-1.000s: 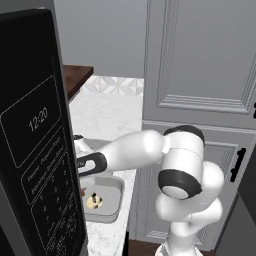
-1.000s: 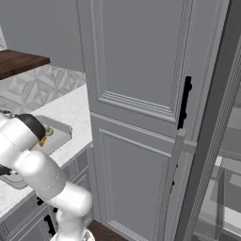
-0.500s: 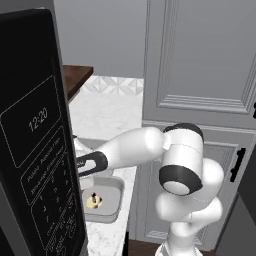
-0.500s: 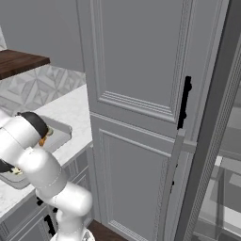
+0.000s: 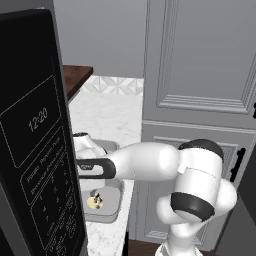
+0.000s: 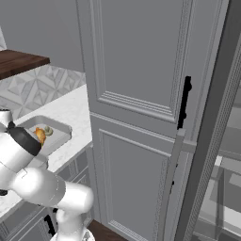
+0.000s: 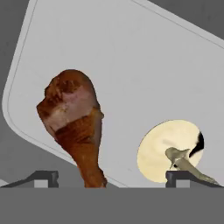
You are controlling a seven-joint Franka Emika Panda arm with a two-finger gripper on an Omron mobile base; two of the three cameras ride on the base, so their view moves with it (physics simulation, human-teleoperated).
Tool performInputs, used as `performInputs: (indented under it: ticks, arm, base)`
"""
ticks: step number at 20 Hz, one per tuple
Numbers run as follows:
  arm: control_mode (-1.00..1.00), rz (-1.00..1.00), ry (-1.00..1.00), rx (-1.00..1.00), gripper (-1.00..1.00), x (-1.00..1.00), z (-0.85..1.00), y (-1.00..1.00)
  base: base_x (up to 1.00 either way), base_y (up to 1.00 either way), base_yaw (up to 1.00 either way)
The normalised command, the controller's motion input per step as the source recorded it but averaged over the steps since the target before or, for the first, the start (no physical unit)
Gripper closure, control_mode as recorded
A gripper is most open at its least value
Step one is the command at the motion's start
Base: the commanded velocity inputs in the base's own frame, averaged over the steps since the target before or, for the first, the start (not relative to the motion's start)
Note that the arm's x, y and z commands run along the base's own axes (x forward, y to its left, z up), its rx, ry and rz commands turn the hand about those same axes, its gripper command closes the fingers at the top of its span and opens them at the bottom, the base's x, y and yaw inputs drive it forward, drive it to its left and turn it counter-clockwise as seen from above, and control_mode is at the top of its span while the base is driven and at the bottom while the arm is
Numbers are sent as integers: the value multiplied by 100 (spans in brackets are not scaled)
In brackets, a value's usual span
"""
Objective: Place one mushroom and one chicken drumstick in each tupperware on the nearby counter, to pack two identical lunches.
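Looking down along the hand, a brown chicken drumstick [image 7: 74, 118] and a pale mushroom [image 7: 170, 151] lie in a grey tupperware [image 7: 131, 65]. My gripper [image 7: 111, 177] is open just above them. The drumstick's bone end sits between the fingertips and touches neither. From the left base camera, the arm reaches left over this near tupperware [image 5: 112, 210] on the white counter [image 5: 112, 117], and its mushroom [image 5: 95, 201] shows. A second tupperware [image 6: 59, 136] holds another drumstick [image 6: 40, 135] and another mushroom [image 6: 48, 131].
A black microwave [image 5: 35, 150] stands close on the left and hides part of my hand. A tall grey cabinet front [image 5: 200, 75] rises right of the counter. A dark wooden surface [image 6: 19, 62] lies above the tiled backsplash [image 6: 42, 87].
The fingers have spread wide and let go of the drumstick, which now rests in the near tupperware. The arm has clearly moved.
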Motion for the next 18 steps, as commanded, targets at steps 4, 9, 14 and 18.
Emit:
performInputs:
  ticks: [4,9,14,18]
  arm:
    - [-100,-8,-23,6,-100,-99,13,-55]
    - [-100,-2,-37,5,-100,-66,78,-52]
    - [-100,-2,-37,14,-100,-37,98,-65]
    - [-100,-6,-27,15,-100,-26,91,-56]
  base:
    - [0,0,0]
    - [0,0,0]
    - [0,0,0]
    - [0,0,0]
